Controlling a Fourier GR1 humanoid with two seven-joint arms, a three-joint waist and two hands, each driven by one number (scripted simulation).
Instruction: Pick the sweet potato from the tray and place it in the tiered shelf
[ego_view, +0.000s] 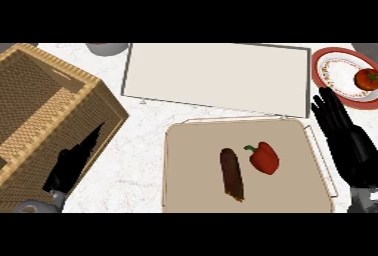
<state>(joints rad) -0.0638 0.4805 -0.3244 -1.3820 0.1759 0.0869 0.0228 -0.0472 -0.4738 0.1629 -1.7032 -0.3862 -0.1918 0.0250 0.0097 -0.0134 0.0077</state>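
Lying lengthwise near the middle of the beige tray (192, 145) in the lower centre of the frame: the sweet potato (232, 174), dark brown and slender, untouched. Just beside it on its right, close but apparently not touching, a red bell pepper (264, 158). At the right edge of the frame, the right hand (344, 134), fingers (325, 107) straight and released, grasping nothing, above the tray's right rim and well apart from the sweet potato. At the lower left, the left hand (72, 161), also released and extended, dark against the wicker basket filling the upper left and left side. Above the tray, the pale flat top of the tiered shelf; in the upper right corner, a red-rimmed plate (334, 75) carrying a tomato (367, 79). Nothing yet picked; task judged barely begun. Likely risks from here: fingers closing on the pepper instead, or knocking it aside, given its nearness on the approach side; a pinch near one tapered end letting the long body swing or roll free; clipping the tray's raised rim on the way in; then a short carry to the shelf just beyond the tray, with the shelf's edge easy to strike.
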